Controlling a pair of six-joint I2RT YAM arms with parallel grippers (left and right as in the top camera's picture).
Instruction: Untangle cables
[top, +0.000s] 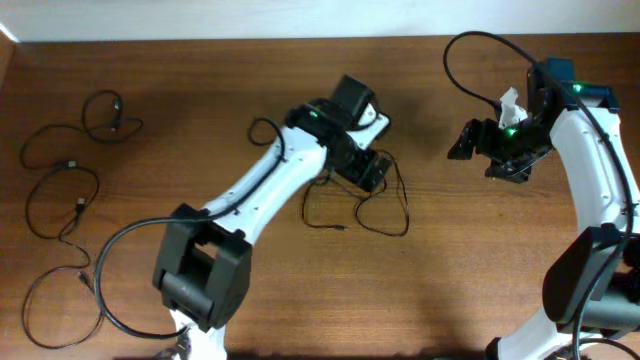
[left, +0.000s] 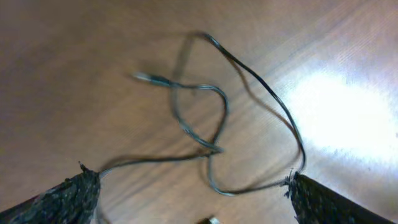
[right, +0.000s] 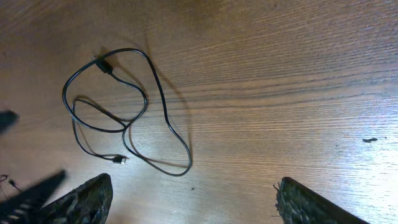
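Note:
A thin black cable (top: 372, 216) lies in crossed loops on the wooden table at the centre. My left gripper (top: 368, 172) hovers right over it, open. In the left wrist view its fingers (left: 193, 180) are spread wide, with the cable (left: 219, 102) looping between and beyond them, a plug at its far left end. My right gripper (top: 470, 140) is open and empty to the right, off the table surface. In the right wrist view its fingers (right: 193, 190) are apart, and a looped cable (right: 127, 106) lies beyond them to the left. More black cables (top: 62, 190) lie spread at the far left.
The left-side cables form separate loops near the back left (top: 110, 113) and front left (top: 60, 295). A thicker black wire (top: 480, 45) arcs above the right arm. The table's back edge meets a white wall (top: 250, 18).

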